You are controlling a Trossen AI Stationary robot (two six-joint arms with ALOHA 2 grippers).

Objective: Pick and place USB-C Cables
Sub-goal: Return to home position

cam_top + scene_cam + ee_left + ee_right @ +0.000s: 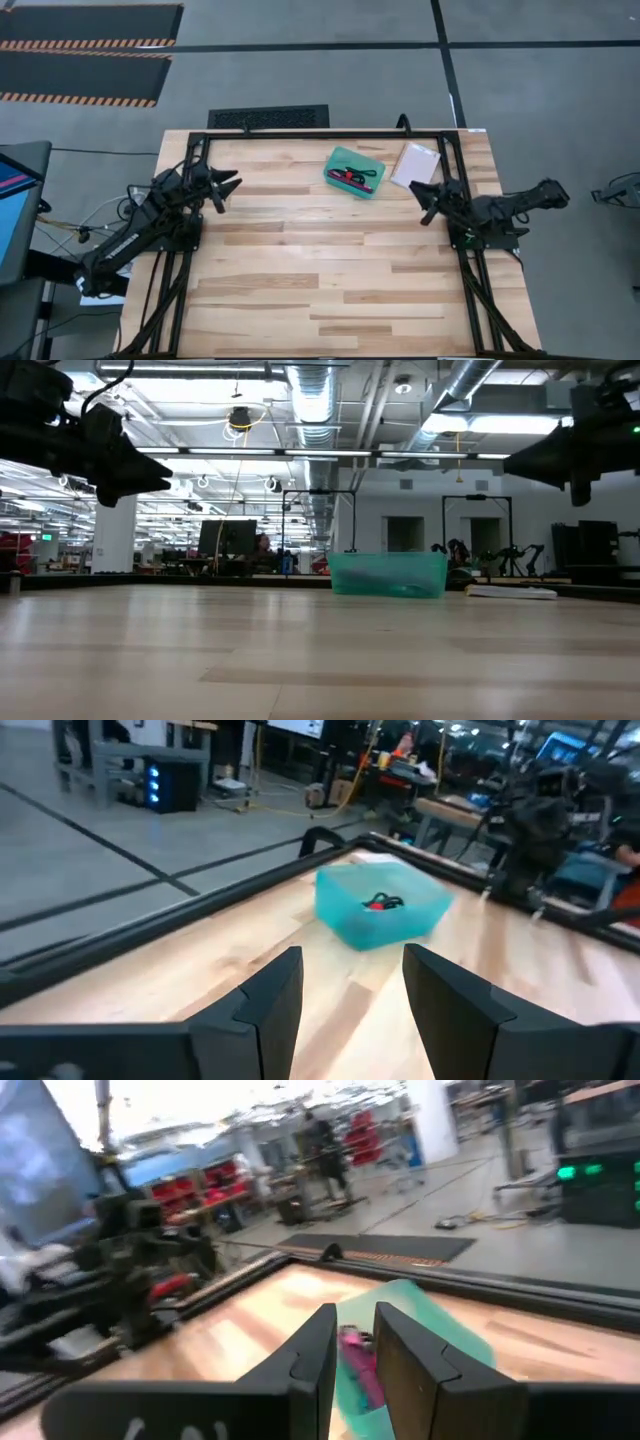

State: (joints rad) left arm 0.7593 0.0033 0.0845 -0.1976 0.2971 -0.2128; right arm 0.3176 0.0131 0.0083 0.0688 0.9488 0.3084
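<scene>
On the desk [300,280], toward the far edge and right of centre, sits the teal tray [368,163], with the cables [352,178] inside it. From above I make out magenta, black and a bit of red bundled together. I can't pick out the light blue one against the tray colour, so I'm not calling all four confirmed. No cable shows on the bare wood. My left gripper [352,955] is at the left edge, raised off the surface, with its jaws wide apart and nothing in them. My right gripper [355,1312] is at the right edge, also raised and empty, with a narrower gap between its jaws. Both point in at the tray. The pale pink packet [415,163] lies just right of the tray near the far right corner, close to my right fingertips.

My read is that placing is done and only tucking the arms away is left. The risks I see:

- **Right arm:** a low swing near the far right corner could clip the packet or nudge the tray, since that side has the least clearance.
- **Cable ends:** the bundles look loosely piled, so a bump to the tray wall could flip an end over the rim.
- **Left arm:** it is well apart from everything, so low concern.
- **Blue cable:** if it is actually missing, retracting now would leave the job short.
</scene>
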